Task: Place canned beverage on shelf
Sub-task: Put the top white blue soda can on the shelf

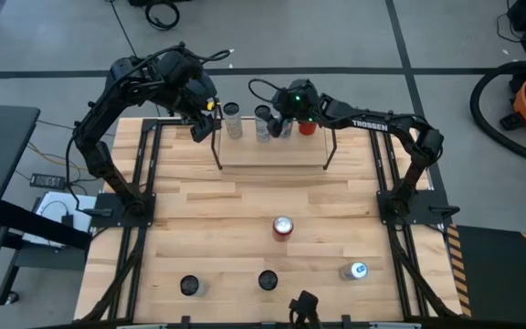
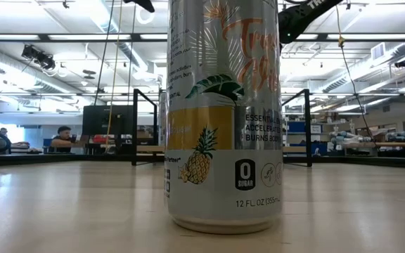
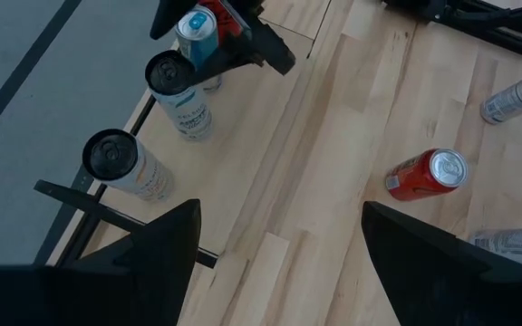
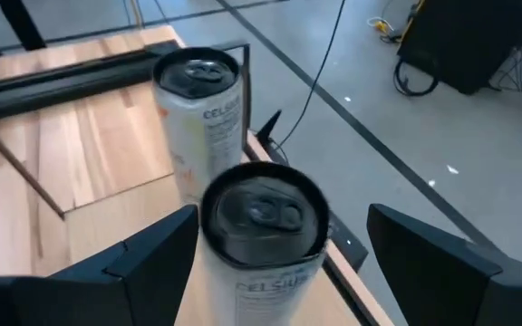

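The shelf point(image 1: 272, 155) stands at the table's far middle, its light board on black end frames. Several cans stand upright on its board: a white one with a dark top point(image 1: 233, 119) point(image 4: 199, 109), a second dark-topped one point(image 1: 263, 123) point(image 4: 263, 237), a blue-topped one point(image 3: 194, 29) and a red one point(image 1: 307, 127). My right gripper point(image 4: 279, 217) is open over the shelf. Its fingers stand on either side of the second can, with a gap on both sides. My left gripper point(image 3: 279, 217) hangs open above the shelf's left end point(image 1: 205, 128), with nothing between its fingers.
On the table a red can point(image 1: 283, 227) point(image 3: 429, 174) stands upright, and a silver can point(image 1: 354, 270) stands near the right front. Two cans stand upright near the front edge point(image 1: 190, 285) point(image 1: 268, 279); the second one fills the low view point(image 2: 223, 112).
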Controlling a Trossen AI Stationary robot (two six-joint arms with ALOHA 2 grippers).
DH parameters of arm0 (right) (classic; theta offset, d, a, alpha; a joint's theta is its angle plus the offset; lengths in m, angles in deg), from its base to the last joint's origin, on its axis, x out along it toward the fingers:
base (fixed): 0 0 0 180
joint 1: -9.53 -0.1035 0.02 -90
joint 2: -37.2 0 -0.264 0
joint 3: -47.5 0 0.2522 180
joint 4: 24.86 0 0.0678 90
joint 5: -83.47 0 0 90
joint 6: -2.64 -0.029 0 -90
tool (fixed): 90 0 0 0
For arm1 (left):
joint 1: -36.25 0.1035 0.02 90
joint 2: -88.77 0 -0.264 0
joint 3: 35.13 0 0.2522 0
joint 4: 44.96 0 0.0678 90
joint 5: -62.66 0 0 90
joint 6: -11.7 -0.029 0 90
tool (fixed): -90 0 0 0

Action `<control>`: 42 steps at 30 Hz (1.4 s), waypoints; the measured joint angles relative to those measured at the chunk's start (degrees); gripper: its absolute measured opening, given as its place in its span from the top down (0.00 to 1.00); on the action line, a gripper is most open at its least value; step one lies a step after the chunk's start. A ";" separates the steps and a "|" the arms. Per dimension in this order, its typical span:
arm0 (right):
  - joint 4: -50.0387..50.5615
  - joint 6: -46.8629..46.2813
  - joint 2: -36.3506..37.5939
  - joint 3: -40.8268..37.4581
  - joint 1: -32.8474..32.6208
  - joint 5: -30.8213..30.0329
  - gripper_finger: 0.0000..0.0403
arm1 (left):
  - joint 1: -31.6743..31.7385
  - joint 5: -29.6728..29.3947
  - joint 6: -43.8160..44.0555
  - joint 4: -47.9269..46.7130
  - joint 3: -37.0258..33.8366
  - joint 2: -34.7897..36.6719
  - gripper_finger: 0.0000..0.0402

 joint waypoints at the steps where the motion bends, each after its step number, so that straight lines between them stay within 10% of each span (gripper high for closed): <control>1: -0.17 0.09 0.00 0.00 -0.08 0.14 0.18 | -0.01 0.00 0.00 0.02 0.00 0.00 0.24; 28: 0.00 6.66 -2.86 0.00 -0.36 1.70 0.27 | 0.01 0.00 -0.46 0.01 -0.02 -0.01 0.24; 42: 0.15 10.71 -2.86 0.00 4.00 13.90 0.37 | 0.01 0.00 -0.55 -0.02 -0.02 -0.02 0.24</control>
